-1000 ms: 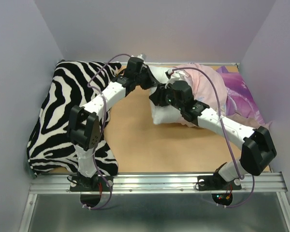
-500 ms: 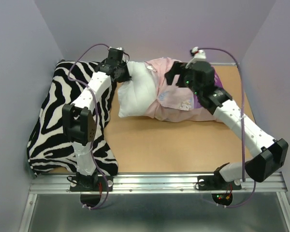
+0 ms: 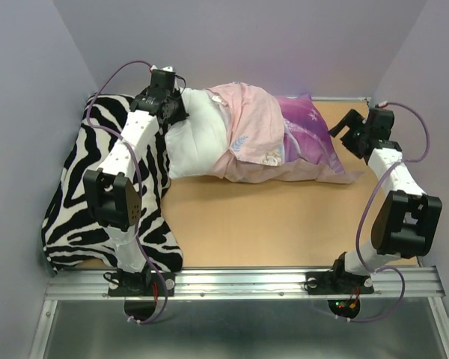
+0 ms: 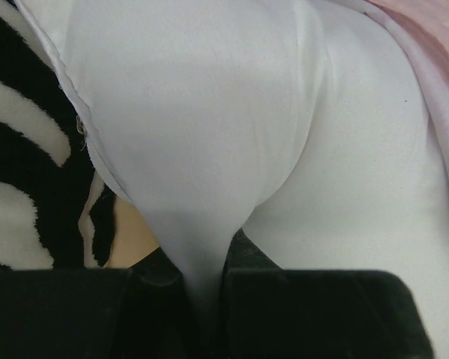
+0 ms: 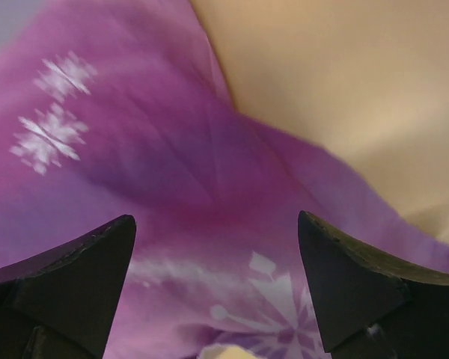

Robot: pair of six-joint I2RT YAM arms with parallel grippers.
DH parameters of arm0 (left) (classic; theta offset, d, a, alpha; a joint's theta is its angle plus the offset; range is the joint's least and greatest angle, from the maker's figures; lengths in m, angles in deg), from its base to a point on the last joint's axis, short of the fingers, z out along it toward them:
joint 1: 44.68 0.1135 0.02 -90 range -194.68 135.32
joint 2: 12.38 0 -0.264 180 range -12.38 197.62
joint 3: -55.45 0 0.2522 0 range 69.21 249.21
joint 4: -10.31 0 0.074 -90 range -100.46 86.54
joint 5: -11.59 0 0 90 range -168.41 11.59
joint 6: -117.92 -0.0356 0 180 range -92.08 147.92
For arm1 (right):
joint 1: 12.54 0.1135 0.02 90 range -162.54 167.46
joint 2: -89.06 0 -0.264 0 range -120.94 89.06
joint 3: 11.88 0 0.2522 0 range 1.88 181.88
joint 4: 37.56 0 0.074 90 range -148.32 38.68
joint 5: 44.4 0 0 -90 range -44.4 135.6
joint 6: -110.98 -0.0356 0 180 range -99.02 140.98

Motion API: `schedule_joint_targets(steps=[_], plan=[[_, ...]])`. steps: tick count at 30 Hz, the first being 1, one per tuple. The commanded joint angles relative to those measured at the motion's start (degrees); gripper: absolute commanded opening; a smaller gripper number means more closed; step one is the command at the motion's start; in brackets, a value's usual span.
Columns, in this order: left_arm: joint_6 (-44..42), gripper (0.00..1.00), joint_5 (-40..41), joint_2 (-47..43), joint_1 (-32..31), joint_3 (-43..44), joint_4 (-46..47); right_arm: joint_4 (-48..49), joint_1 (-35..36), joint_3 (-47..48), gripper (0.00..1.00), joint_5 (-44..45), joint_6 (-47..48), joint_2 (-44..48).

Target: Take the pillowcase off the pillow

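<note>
The white pillow (image 3: 198,142) lies at the back of the table, its left half bare. The pink-and-purple pillowcase (image 3: 299,138) still covers its right half, its paler pink inside folded back at the middle. My left gripper (image 3: 172,105) is shut on the pillow's upper left corner; the left wrist view shows white pillow fabric (image 4: 202,149) pinched between the black jaws. My right gripper (image 3: 346,129) is open and empty beside the pillowcase's right end. The right wrist view shows purple snowflake fabric (image 5: 209,194) between its spread fingertips (image 5: 97,254).
A black-and-white zebra-striped cushion (image 3: 82,187) fills the left side, under my left arm. The tan table (image 3: 269,221) is walled at the left, back and right. A metal rail (image 3: 247,283) runs along the near edge.
My left gripper pulled the pillow's corner left and back, baring more white pillow. My right gripper let go of the pillowcase, opened, and swung out to the right end.
</note>
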Motion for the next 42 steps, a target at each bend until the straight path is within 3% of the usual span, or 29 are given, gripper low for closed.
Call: schedule_joint_targets(steps=[1, 8, 11, 14, 15, 18, 29, 36, 42], plan=[[-1.60, 0.00, 2.61, -3.15, 0.96, 1.79, 3.33, 5.42, 0.20, -7.24, 0.94, -8.62, -2.67, 1.87], [-0.02, 0.00, -1.96, -0.51, 2.90, 6.01, 3.42, 15.95, 0.11, -20.44, 0.95, -12.13, -4.60, 5.04], [0.25, 0.00, -2.49, 0.10, 3.08, 8.03, 3.16, 18.51, 0.02, -23.88, 0.87, -12.49, -6.97, 6.44], [0.60, 0.00, -3.11, 0.46, 3.43, 11.19, 1.93, 18.87, -0.24, -23.97, 0.55, -11.79, -8.38, 7.32], [0.60, 0.00, -3.28, 0.37, 3.52, 12.24, 1.84, 18.79, -0.42, -24.06, 0.28, -11.52, -8.82, 7.67], [0.95, 0.00, -3.81, 0.28, 4.57, 15.05, 0.96, 18.26, -1.47, -23.88, 0.01, -9.86, -9.88, 8.56], [2.97, 0.00, -8.21, -4.63, 12.30, 22.09, 0.79, 10.36, -11.83, -20.28, 0.00, -3.88, -14.00, 9.61], [7.71, 0.00, -15.40, -9.38, 24.42, 25.43, 3.07, 8.77, -21.06, -18.00, 0.01, -4.05, -16.64, 9.35], [10.79, 0.00, -21.38, -10.79, 32.34, 27.81, 3.95, 8.24, -24.41, -17.03, 0.00, -3.88, -17.17, 8.56]])
